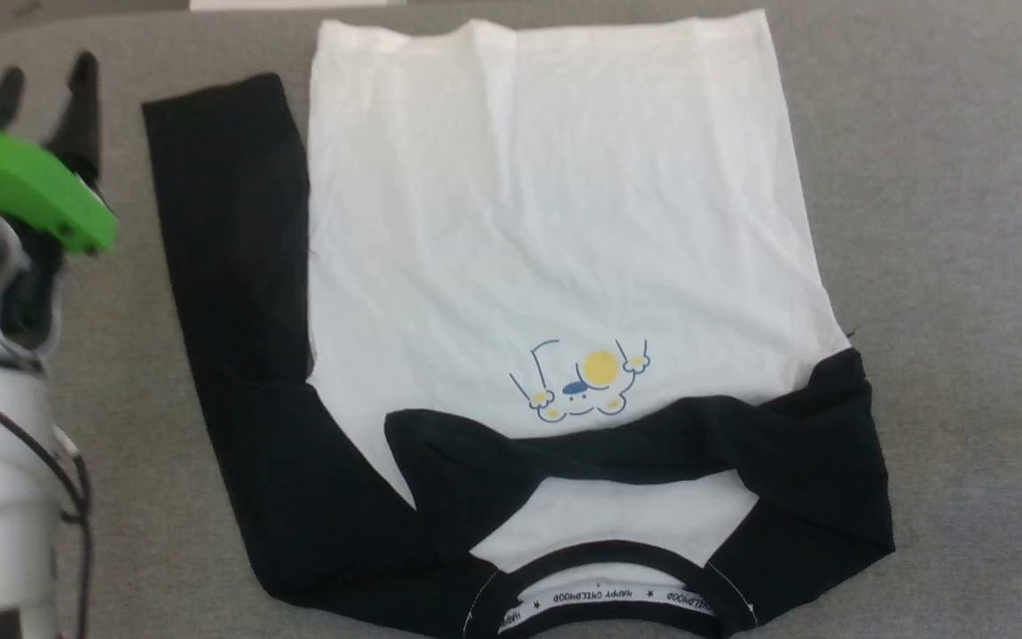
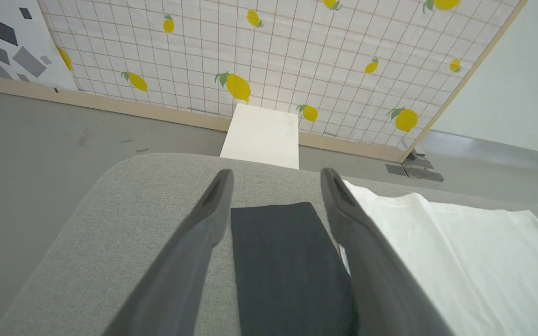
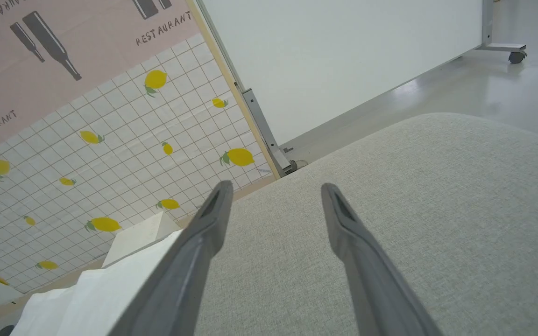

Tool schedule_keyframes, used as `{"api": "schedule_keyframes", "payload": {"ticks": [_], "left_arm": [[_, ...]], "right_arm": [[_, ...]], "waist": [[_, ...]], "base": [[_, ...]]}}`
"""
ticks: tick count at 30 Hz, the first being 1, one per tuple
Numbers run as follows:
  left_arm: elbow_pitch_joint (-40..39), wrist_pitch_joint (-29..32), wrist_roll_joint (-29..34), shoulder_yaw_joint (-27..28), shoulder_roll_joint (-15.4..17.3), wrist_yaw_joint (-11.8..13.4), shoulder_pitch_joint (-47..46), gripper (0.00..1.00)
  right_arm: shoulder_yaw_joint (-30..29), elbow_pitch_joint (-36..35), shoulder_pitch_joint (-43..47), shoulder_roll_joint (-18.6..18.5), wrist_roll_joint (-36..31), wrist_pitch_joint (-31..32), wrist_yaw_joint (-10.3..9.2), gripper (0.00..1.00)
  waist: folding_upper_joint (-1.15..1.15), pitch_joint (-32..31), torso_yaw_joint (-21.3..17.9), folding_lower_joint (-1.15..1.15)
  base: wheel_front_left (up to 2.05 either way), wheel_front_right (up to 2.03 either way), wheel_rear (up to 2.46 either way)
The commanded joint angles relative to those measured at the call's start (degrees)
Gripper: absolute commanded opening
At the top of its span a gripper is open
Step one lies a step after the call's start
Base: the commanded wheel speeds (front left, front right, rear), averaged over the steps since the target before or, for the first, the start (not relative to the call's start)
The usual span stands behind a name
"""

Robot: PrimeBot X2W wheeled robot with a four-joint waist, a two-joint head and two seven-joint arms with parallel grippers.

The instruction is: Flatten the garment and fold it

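Left gripper (image 2: 276, 186): fingers spread wide, nothing gripped. The end of the black sleeve (image 2: 283, 261) lies in line between them; they are not touching it. Right gripper (image 3: 277, 191): fingers spread wide, empty, over the bare grey table (image 3: 437, 210). The garment (image 1: 546, 204) lies flat on the table, collar (image 1: 617, 596) nearest the robot, its other sleeve (image 1: 653, 444) folded across the chest.

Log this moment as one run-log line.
left gripper open, by outstretched black sleeve | right gripper open over grey table | T-shirt spread, other sleeve folded across chest
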Motion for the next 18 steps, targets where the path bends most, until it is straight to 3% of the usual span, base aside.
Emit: {"api": "schedule_keyframes", "payload": {"ticks": [1,10,14,18], "left_arm": [[1.5,2.4,-0.5,0.0,1.1,0.8,-2.8,1.0],[8.4,21.0,0.3,-4.1,5.5,3.0,-13.5,1.0],[9.2,25.7,1.9,-5.9,6.9,4.0,-14.8,1.0],[9.1,26.4,2.5,-6.5,7.3,4.8,-15.3,1.0]], "right_arm": [[0.0,-0.5,-0.7,0.0,0.5,0.0,-0.06,1.0],[0.2,-1.5,-1.6,0.0,1.7,-0.3,-0.06,1.0],[0.5,-2.1,-2.0,0.0,2.0,-0.4,-0.06,1.0],[0.7,-2.6,-2.4,0.0,2.6,0.0,-0.06,1.0]], "waist": [[0.0,6.9,-1.2,-0.01],[0.0,13.2,-2.5,-0.01],[0.0,14.9,-2.8,-0.01],[0.0,16.5,-2.9,-0.01]], "base": [[0.0,0.0,0.0],[0.0,0.0,0.0],[0.0,0.0,0.0],[0.0,0.0,0.0]]}}
